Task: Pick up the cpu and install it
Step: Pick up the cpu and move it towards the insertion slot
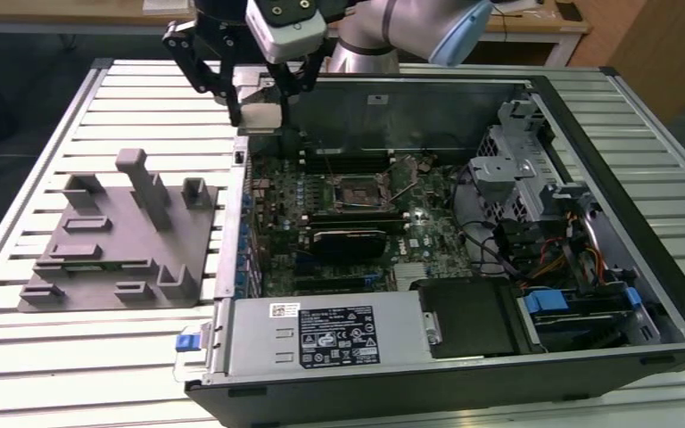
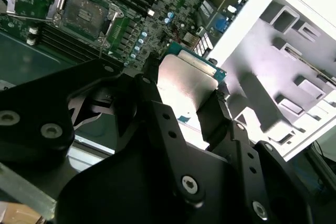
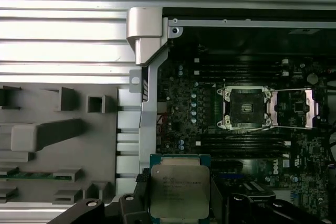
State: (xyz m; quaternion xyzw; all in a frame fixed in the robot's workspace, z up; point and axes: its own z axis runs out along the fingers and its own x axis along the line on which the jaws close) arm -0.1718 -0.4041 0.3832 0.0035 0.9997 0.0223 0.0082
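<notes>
I have the cpu (image 3: 179, 192) clamped in the gripper (image 3: 179, 205): the black fingers (image 2: 157, 116) are closed onto two opposite edges, and the chip is lifted clear of everything below.

In the exterior view the gripper (image 1: 261, 100) hangs over the far corner of the open computer case (image 1: 628, 134) on the exterior view's left. The cpu (image 1: 261, 114) is just a small pale patch between the fingers there. That view also gives me the layout: the grey fixture (image 1: 117, 232) lies on the slatted bench (image 1: 81, 98) beside the case.

The first wrist view gives what that one cannot. The silvery lid faces the camera with faint print on it, and a strip of green board shows past one edge. The chip is square, so I can't call a long axis. Its edges run roughly parallel to those of the cpu socket (image 3: 245, 109), which sits well apart on the motherboard with its hinged metal plate (image 3: 294, 108) folded open beside it.

In the second wrist view the cpu (image 2: 186, 85) catches the light and reads nearly blank.
</notes>
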